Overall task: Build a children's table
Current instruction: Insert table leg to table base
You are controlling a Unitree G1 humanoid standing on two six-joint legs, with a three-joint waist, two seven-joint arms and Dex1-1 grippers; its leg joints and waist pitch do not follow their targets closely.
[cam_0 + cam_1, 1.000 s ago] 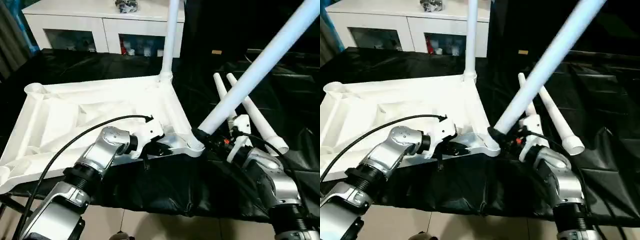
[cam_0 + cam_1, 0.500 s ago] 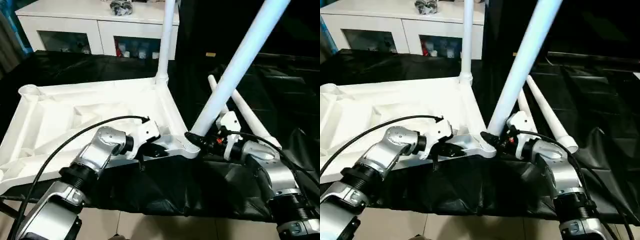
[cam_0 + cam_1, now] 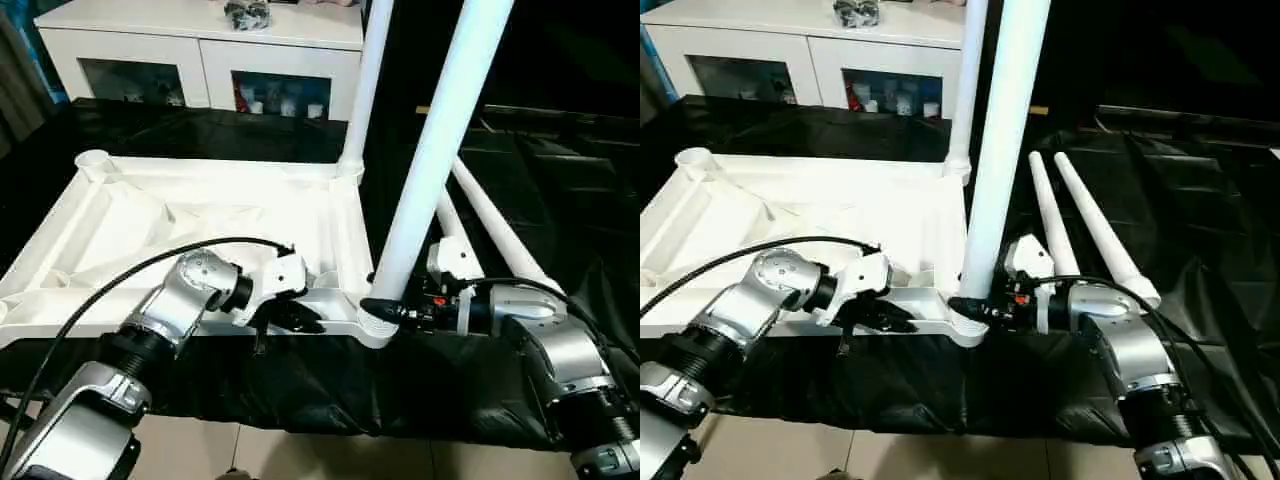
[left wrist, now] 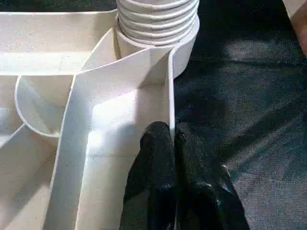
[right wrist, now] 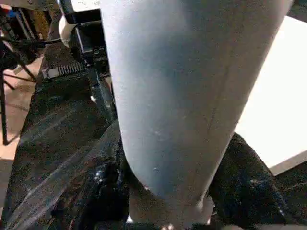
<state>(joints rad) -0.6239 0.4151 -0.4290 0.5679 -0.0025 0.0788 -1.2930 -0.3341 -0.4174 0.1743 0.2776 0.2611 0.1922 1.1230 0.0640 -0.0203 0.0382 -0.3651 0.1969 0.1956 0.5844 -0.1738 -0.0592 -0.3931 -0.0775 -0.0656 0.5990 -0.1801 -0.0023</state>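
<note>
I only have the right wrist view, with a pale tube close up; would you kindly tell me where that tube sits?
Observer: The right hand grips the long white tube leg at its base, in the near right corner socket of the white plastic ribbed tabletop.
Operator: Thank you. What is the left hand doing?
Observer: The left hand is shut on the tabletop's thin rim beside that socket.
Operator: Is any other leg fitted?
Observer: Yes, a second white tube leg stands in the far right corner socket.

I'm counting one upside-down tabletop (image 3: 190, 225), four white legs: two standing (image 3: 440, 150) (image 3: 366, 90), two lying (image 3: 1102, 235) (image 3: 1050, 220), plus one cabinet (image 3: 200, 50).
</note>
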